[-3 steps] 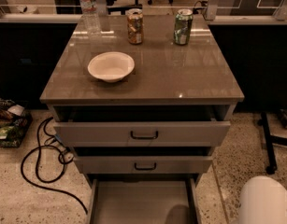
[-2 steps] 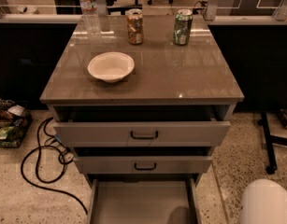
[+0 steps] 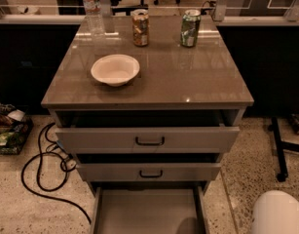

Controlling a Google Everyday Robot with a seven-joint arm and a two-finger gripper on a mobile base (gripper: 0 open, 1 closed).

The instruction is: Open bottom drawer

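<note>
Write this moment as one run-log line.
bottom drawer: pulled out, front below frame | gripper: not in view | white robot part: lower right

Btm drawer open, prob. fully extended; shallow grey tray, floor-level.

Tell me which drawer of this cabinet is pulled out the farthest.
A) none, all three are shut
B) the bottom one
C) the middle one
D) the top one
B: the bottom drawer sticks out well past the middle drawer and the top drawer, so its bare grey inside shows. The gripper is not in view.
</note>
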